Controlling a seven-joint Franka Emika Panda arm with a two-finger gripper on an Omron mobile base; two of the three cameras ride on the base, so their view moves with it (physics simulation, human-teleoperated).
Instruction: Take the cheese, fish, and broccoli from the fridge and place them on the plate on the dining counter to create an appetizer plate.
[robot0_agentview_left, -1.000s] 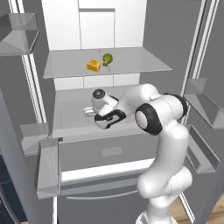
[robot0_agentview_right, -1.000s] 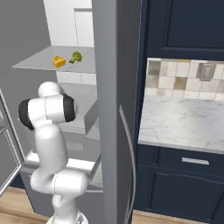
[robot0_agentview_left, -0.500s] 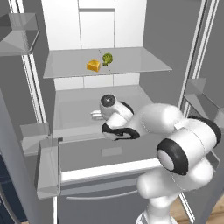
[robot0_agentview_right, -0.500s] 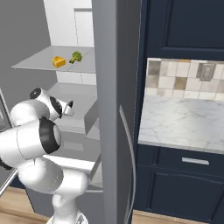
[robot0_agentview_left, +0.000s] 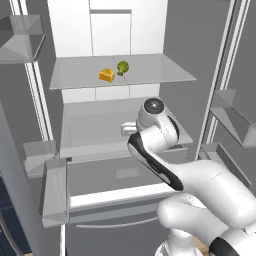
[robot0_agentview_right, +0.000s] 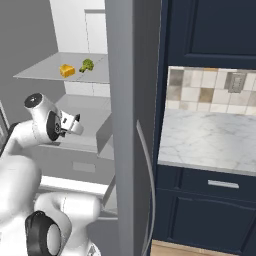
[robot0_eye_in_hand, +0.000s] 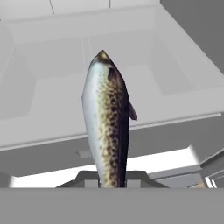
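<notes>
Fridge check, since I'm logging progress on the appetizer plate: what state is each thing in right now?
fridge: doors open, interior exposed.
fish: clamped in the gripper, lifted off the shelf.
gripper: shut on the fish.
cheese: lying on the upper glass shelf, untouched.
broccoli: on the same shelf, right beside the cheese.

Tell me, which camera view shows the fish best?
The hand view: the fish stands large at its centre, speckled back and pale belly clear, gripped at its lower end. In both base views the arm hides it.
</notes>
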